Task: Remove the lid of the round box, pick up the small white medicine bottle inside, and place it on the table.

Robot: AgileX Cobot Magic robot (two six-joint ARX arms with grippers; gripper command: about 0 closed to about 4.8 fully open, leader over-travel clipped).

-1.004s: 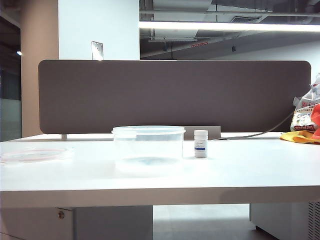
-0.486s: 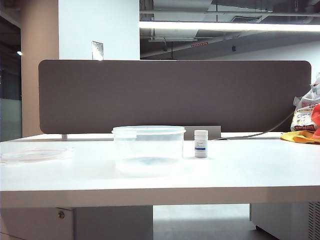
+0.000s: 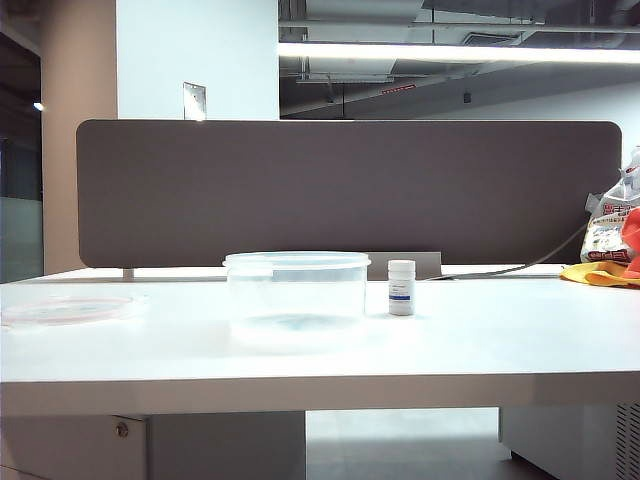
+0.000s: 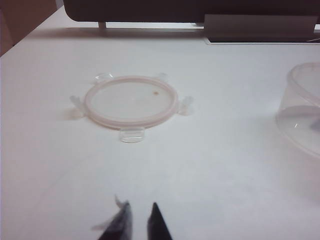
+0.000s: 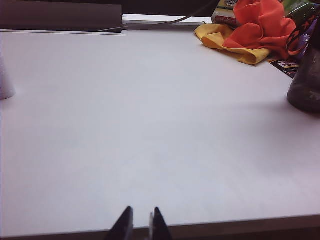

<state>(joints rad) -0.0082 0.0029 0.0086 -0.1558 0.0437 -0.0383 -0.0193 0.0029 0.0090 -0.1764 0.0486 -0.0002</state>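
— Where is everything, from the white counter's left edge?
— Flat clear pink-rimmed lid there, open clear round plastic tub mid-counter, small white blue-banded medicine bottle upright just beside it.
— Handling?
— Probably light, slick, tippy; grip its sides.
— Pincers?
— Left pincer and right pincer nearly closed, empty, by the front edge.

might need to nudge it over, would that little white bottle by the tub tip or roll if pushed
The bottle stands upright on the table, taller than it is wide, so a push near its cap would probably tip it. It is a round cylinder, so once down it would likely roll. It looks small and plastic, probably light, so it may slide easily.
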